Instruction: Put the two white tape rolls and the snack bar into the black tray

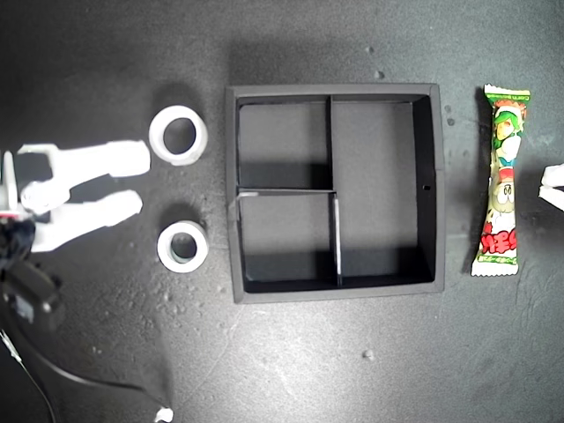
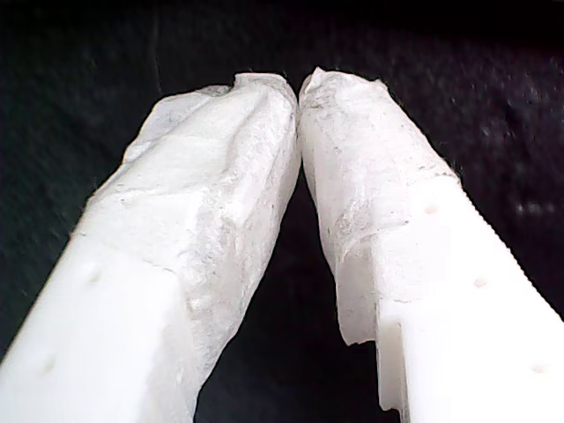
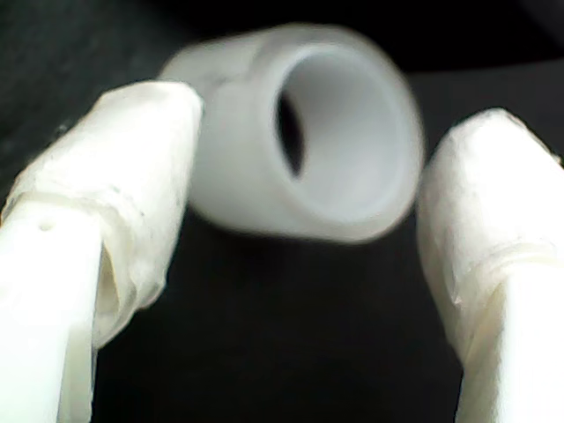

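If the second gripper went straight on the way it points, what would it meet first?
Probably the tape roll nearer the exterior view's top, which sits just ahead of my open second gripper, slightly off-centre. Height is unclear. If it slips past, the black tray wall comes next.

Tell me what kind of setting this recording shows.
Probably a lab tabletop set up for robot sorting practice: a bare dark table, an empty black tray, two tape rolls and a snack bar laid out, plus a white robot hand.

Second gripper (image 1: 139,181) at the exterior view's left, jaws spread wide, low over the table. First gripper (image 2: 300,88) with jaws pressed together, tips touching.
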`<act>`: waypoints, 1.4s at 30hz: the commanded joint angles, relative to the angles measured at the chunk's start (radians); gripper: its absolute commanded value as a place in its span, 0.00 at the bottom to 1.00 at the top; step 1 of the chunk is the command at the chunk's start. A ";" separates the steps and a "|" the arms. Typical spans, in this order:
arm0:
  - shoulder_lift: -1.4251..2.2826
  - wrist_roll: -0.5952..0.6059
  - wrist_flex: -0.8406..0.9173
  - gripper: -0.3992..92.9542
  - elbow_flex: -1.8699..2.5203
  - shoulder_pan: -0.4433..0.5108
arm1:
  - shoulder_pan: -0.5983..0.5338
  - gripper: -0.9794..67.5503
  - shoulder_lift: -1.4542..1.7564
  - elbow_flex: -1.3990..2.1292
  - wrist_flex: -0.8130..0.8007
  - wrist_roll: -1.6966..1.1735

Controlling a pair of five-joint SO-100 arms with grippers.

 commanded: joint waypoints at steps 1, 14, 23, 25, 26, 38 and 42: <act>-0.169 0.014 -0.064 0.21 -0.092 -0.011 | -0.012 0.01 0.006 0.002 -0.123 -0.183; -0.907 0.135 -0.150 0.19 -0.512 -0.029 | -0.130 0.01 0.006 -0.084 -0.104 -0.419; -1.132 0.152 -0.161 0.18 -0.606 -0.067 | -0.140 0.01 0.006 -0.063 -0.103 -0.426; -1.187 0.158 -0.160 0.18 -0.634 -0.081 | -0.143 0.01 0.006 -0.063 -0.103 -0.434; -1.216 0.160 -0.160 0.17 -0.650 -0.091 | -0.143 0.01 0.006 -0.064 -0.103 -0.445; -1.335 0.189 0.089 0.01 -0.977 -0.163 | 0.032 0.01 0.006 -0.216 -0.029 0.057; -1.336 0.222 0.250 0.01 -1.187 -0.150 | 0.064 0.01 0.006 -0.245 -0.028 -0.344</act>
